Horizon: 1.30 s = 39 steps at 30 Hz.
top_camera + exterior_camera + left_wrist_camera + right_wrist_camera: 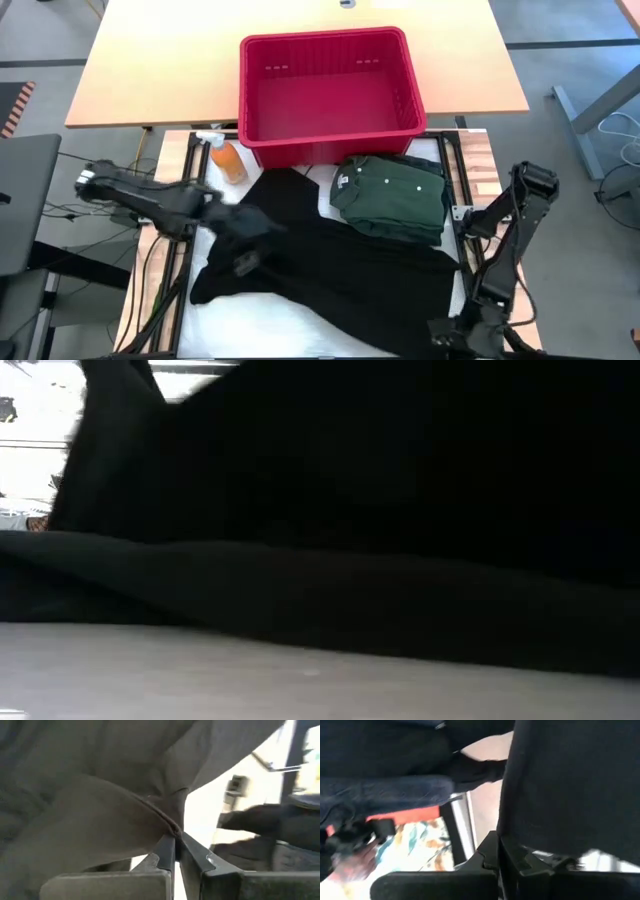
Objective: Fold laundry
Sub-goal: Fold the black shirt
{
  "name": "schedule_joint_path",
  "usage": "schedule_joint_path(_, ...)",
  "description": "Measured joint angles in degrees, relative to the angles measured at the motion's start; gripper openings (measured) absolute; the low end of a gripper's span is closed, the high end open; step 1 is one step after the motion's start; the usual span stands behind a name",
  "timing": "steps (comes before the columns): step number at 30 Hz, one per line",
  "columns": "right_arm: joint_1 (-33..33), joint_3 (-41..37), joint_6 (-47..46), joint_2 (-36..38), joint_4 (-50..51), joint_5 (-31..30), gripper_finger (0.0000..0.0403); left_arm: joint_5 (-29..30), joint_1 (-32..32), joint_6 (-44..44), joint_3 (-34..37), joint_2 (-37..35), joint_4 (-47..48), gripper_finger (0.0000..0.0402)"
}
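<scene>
Landmark: red plastic basket (325, 95), placed on the table at its far edge.

Left arm: extended inward from the left of the basket, high over the table. Left gripper (243, 228) positioned near-left of the basket, over the left part of the black garment (340, 275). Fingers pressed together on a fold of that cloth; in the left wrist view, left gripper (176, 840) seen pinching a seamed edge of the fabric (100, 795), bunched and lifted at the fingertips.

Orange bottle (228, 160): upright, just beside the basket's near-left corner, apart from the gripper.

Black garment: spread on the white surface (260, 320) on the near side of the basket, its far tip almost reaching the basket's near wall. In the low view, dark cloth (380, 540) filled nearly the whole frame.

Green buttoned shirt (392, 195): folded, white neck label showing, just near-right of the basket, resting partly on the black garment.

Right arm: folded back at the table's right edge, well near-right of the basket. Right gripper (462, 330) at the near-right corner of the black garment. In the right wrist view, right gripper (498, 849) pressed together on a hanging edge of black cloth (560, 790).
</scene>
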State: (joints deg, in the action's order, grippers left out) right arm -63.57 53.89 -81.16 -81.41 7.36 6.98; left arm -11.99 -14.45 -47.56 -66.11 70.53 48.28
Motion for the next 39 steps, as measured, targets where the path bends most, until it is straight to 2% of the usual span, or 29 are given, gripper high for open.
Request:
schedule_joint_path(3,-2.23,1.74,0.03,0.00,-1.22,0.00,0.0018,3.04,-7.75,-7.66,0.00,-4.05,-2.18,0.0000)
schedule_joint_path(7,-4.72,4.27,-0.76,0.00,-4.54,-1.61,0.0018,11.88,-19.54,-19.57,0.00,-5.61,-8.49,0.0000)
schedule_joint_path(10,-6.07,6.28,-0.95,0.00,-6.07,-3.88,0.0018,16.66,-27.75,-26.71,-0.02,-3.42,-14.97,0.0000)
schedule_joint_path(15,-6.99,8.63,-2.98,0.00,-6.19,-5.63,0.0018,17.68,-36.30,-36.51,-0.04,4.19,-21.93,0.0000)
schedule_joint_path(21,-6.84,8.80,-6.18,0.00,-5.94,-5.60,0.0018,15.94,-39.05,-41.60,-0.02,11.67,-24.06,0.0000)
schedule_joint_path(26,-7.33,8.83,-11.50,0.00,-3.40,-5.53,0.0018,17.44,-38.80,-36.99,-0.02,12.84,-24.86,0.0000)
schedule_joint_path(32,-7.23,6.85,-19.97,-0.36,-0.67,-5.42,0.0018,29.12,-35.92,-29.82,-0.02,8.88,-16.53,0.0000)
schedule_joint_path(36,-7.39,6.84,-26.48,-2.79,-2.77,-5.27,0.0017,32.32,-35.53,-25.42,-0.02,4.18,-13.47,0.0000)
schedule_joint_path(39,-7.28,6.86,-28.78,-4.84,-2.45,-2.95,0.0017,35.09,-35.15,-22.56,-0.02,0.07,-10.30,0.0000)
